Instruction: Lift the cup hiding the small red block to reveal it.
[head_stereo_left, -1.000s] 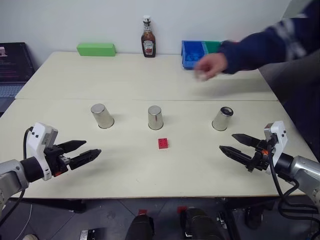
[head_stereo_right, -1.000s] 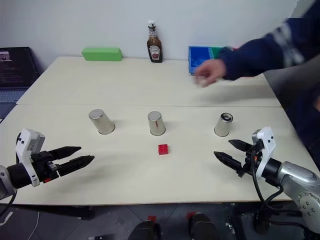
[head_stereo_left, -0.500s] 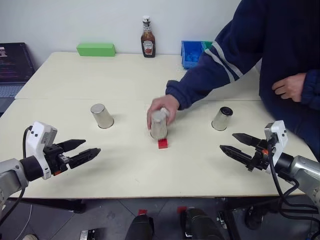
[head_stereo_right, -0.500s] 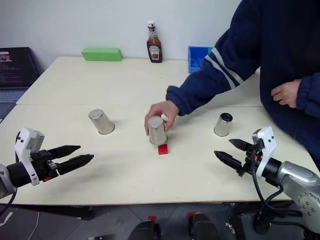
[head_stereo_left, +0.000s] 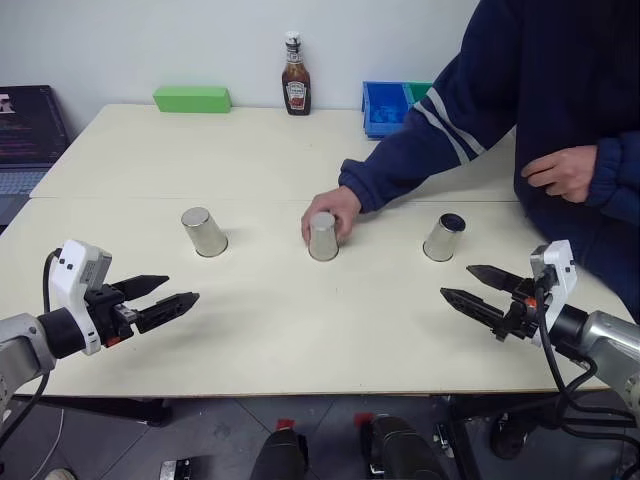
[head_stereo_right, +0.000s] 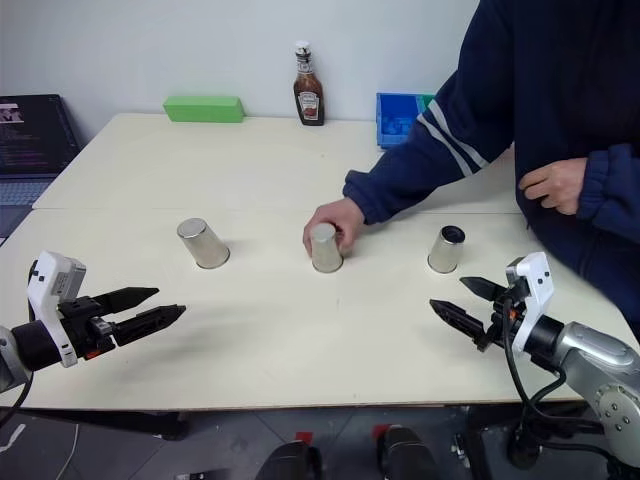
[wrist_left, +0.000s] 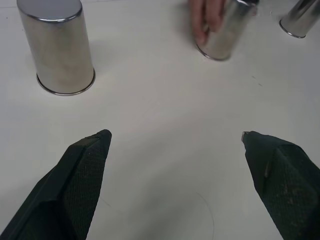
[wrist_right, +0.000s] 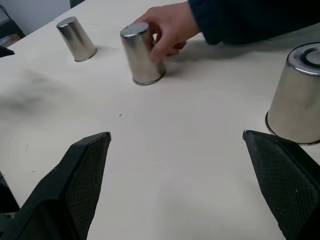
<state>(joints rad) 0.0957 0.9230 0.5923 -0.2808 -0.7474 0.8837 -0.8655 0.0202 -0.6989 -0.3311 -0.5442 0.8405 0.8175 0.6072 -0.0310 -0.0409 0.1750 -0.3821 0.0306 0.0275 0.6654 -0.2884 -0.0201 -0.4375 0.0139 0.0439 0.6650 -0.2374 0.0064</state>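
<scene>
Cup (head_stereo_left: 323, 237): shiny tapered metal, inverted.

A person's hand (head_stereo_left: 333, 211) in a dark blue sleeve (head_stereo_left: 430, 130) is wrapping the middle shiny silver metal cup (head_stereo_left: 322, 238) at frame centre, blocking any approach from behind and from the right. The bare cream tabletop (head_stereo_left: 300, 330) is lying open across the lower frame. The left silver cup (head_stereo_left: 204, 232) and right silver cup (head_stereo_left: 443, 238) are standing well apart, leaving wide gaps between.

No readable text, even on the sauce bottle (head_stereo_left: 296, 78)
</scene>
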